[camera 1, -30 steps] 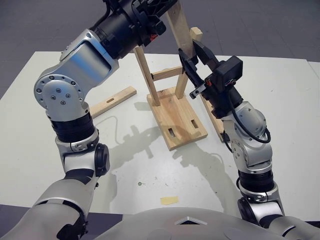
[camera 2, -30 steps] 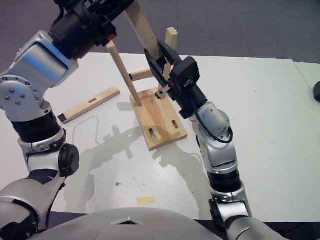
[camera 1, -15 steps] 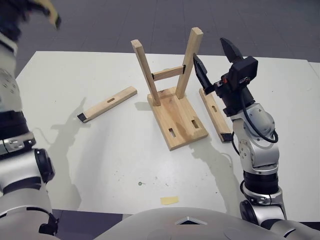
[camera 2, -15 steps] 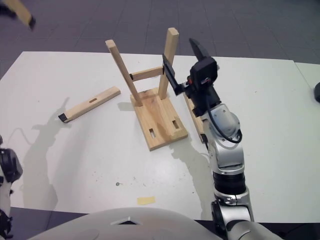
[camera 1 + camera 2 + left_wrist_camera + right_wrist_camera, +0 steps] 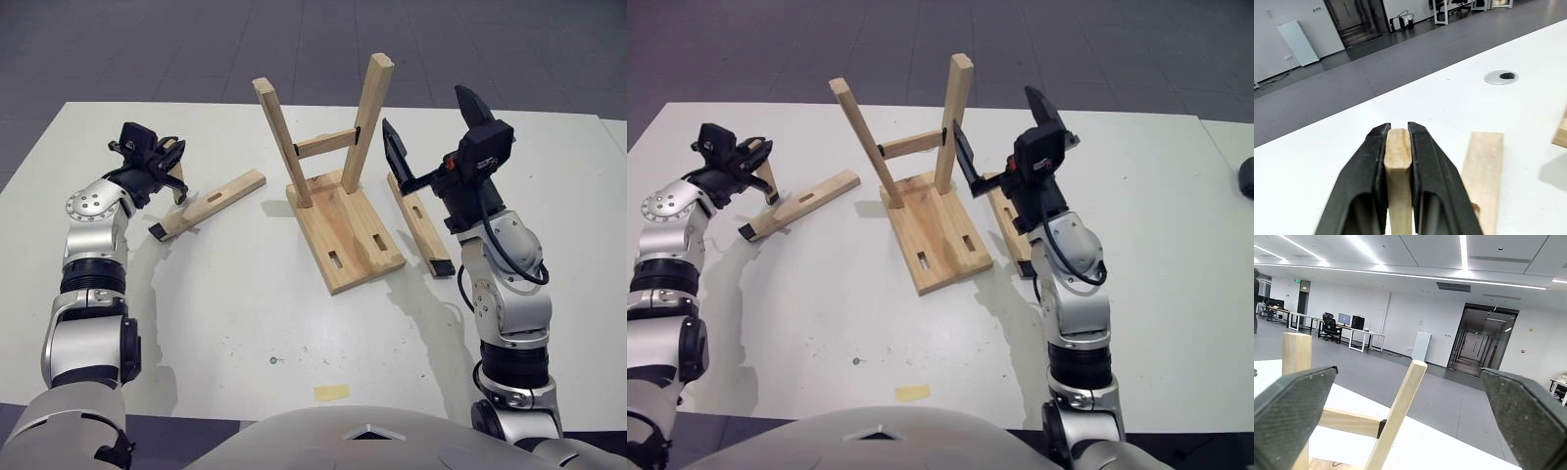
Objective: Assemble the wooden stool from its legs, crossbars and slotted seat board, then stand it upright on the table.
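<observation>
Since a second ago my left arm has come down from above the stool to the left edge of the bench (image 5: 245, 313), and my right gripper (image 5: 431, 132) has let go of the upright leg it was around.

The seat board (image 5: 348, 230) lies flat near the middle of the bench. Its two far slots hold the left upright leg (image 5: 282, 142) and the right upright leg (image 5: 368, 122), joined by a crossbar (image 5: 328, 144). The two near slots (image 5: 336, 259) are open. The right gripper hangs just beside the right upright leg with its fingers spread wide, holding nothing.

My left wrist view shows the left gripper (image 5: 1397, 129) clamped on a narrow wooden bar (image 5: 1399, 186). The slotted loose leg (image 5: 211, 203) lies flat just beside it. I cannot tell whether the bar touches that leg. A second loose leg (image 5: 423, 233) lies along the right side of the seat board, partly under my right arm.

The left wrist view also picks up a round metal grommet (image 5: 1501, 76) set in the white benchtop. From the head views I see a small yellowish scrap (image 5: 331, 392) near the front edge.

Beyond the bench is dark grey tiled floor. The right wrist view looks past the right upright leg into an office hall with strip lights, desks and a doorway.
</observation>
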Motion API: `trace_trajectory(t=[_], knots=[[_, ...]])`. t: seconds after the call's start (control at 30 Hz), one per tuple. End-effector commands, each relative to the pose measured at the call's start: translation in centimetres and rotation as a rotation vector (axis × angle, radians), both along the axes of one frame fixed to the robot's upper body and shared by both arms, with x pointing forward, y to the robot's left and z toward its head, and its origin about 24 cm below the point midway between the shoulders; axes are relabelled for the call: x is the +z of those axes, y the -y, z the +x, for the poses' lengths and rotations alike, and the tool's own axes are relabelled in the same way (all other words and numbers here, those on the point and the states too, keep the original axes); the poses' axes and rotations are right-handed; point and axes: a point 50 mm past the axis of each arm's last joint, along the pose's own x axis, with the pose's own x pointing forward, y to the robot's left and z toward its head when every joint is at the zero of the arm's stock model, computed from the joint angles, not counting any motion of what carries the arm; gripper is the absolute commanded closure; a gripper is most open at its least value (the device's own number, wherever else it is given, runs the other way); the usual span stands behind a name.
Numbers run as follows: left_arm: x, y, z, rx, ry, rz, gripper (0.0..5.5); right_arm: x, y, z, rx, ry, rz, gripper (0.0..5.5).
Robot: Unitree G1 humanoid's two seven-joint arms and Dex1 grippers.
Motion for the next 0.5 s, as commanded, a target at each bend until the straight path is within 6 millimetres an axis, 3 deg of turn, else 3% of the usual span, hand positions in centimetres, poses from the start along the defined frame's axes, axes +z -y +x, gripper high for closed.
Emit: trace_trajectory(t=[0.03, 0.27, 0.5], knots=[[-0.1, 0.7, -2.0, -0.132, -0.048, 0.028, 5.09, 0.1, 0.1, -0.2, -0.003, -0.003, 0.008, 0.1], [1.0, 2.1, -4.5, -0.186, -0.066, -0.022, 5.09, 0.0, -0.1, -0.2, 0.005, -0.013, 0.007, 0.1], [3.8, 3.5, -4.2, -0.16, 0.005, -0.197, 5.09, 0.0, 0.0, -0.2, 0.002, -0.014, 0.001, 0.1]])
